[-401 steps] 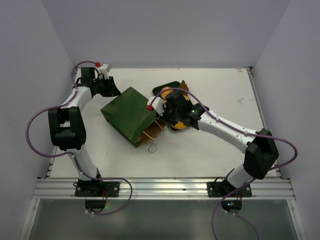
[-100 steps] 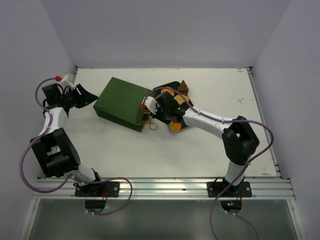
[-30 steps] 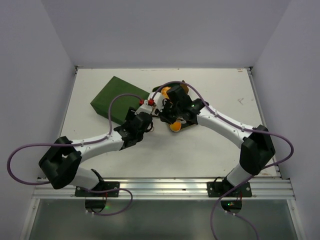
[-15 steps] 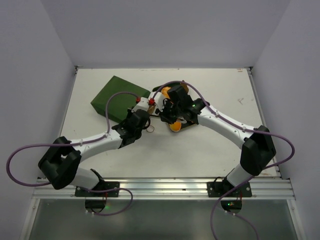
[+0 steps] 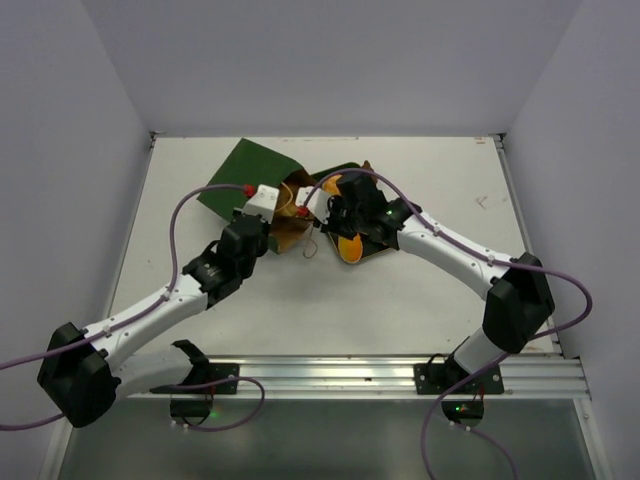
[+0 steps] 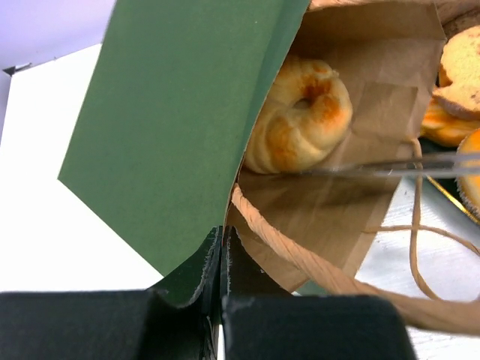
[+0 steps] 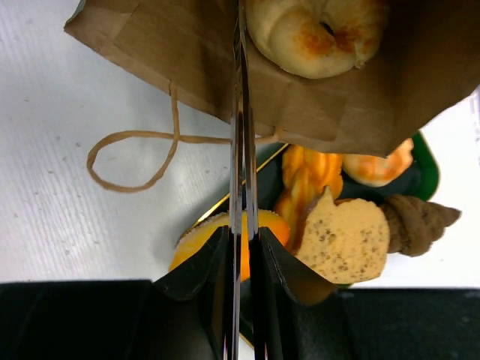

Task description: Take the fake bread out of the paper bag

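Clamping the paper bag [image 6: 172, 112]: left hand [image 6: 223, 241], right hand [image 7: 241, 241]; fake bread [image 6: 300, 112] inside, just beyond

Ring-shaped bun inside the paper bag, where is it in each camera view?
Top external: too small to tell, inside the mouth of the paper bag.
Left wrist: ring-shaped bun upper centre, on kraft lining.
Right wrist: top edge, right of centre.
Shared landmark: the paper bag.

Left end effector [image 6: 223, 238] pinched closed; right end effector [image 7: 241, 238] likewise.

The left hand [image 5: 278, 207] and right hand [image 5: 312, 214] flank the paper bag [image 5: 243, 176] at its brown mouth.
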`<action>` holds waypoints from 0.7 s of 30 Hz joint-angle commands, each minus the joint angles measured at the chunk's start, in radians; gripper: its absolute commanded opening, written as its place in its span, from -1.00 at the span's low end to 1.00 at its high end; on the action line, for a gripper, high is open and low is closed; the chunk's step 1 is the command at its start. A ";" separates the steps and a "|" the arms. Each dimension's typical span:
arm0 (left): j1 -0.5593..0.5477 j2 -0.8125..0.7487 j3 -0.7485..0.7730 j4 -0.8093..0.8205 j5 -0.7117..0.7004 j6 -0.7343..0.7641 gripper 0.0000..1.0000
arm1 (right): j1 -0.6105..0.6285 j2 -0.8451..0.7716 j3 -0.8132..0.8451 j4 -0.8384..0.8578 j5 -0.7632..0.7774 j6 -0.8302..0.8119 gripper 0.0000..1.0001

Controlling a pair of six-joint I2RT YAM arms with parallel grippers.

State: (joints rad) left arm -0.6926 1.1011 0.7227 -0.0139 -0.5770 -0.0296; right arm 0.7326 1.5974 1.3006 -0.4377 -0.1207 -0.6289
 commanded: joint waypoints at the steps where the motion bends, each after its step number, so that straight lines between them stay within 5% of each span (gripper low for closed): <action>1: 0.030 -0.023 -0.040 0.017 0.083 0.023 -1.00 | 0.014 -0.083 0.008 0.062 0.026 -0.101 -0.77; 21: 0.042 0.002 -0.054 0.015 0.216 0.025 -1.00 | 0.169 -0.080 -0.112 0.146 0.276 -0.233 -0.57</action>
State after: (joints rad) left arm -0.6594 1.1095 0.6685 -0.0319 -0.3820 -0.0139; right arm 0.8955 1.5330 1.1881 -0.3573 0.0971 -0.8330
